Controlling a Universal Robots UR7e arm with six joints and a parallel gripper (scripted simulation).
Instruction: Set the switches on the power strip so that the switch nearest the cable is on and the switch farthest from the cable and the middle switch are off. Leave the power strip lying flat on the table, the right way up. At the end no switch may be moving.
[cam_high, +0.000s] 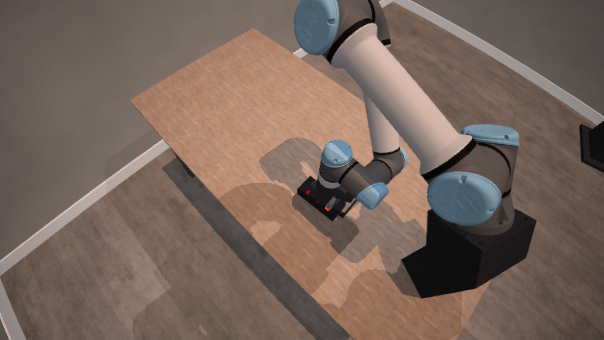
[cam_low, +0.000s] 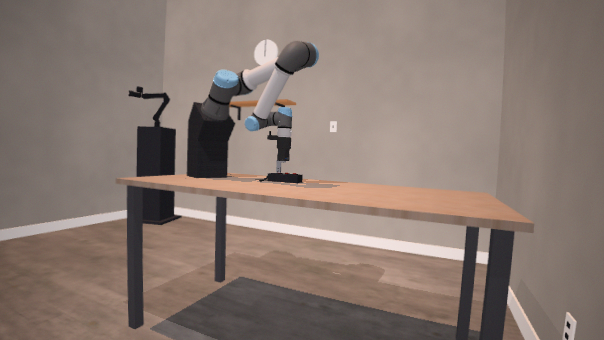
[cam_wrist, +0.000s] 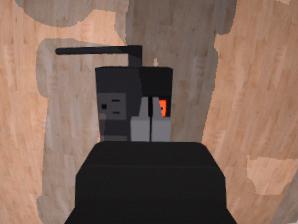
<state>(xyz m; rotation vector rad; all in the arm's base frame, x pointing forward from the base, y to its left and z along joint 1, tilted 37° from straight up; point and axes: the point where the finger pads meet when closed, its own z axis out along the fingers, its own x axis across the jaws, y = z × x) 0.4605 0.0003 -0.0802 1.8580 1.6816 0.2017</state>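
The strip lies flat near the middle of the table, cable toward the arm's base. The jaws — pressed together, pinching nothing — poke down beside a lit switch. An off-centre push could skid the strip or tip the neighbouring rocker.

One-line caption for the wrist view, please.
Shut tool poised over the black power strip, beside a glowing red switch.
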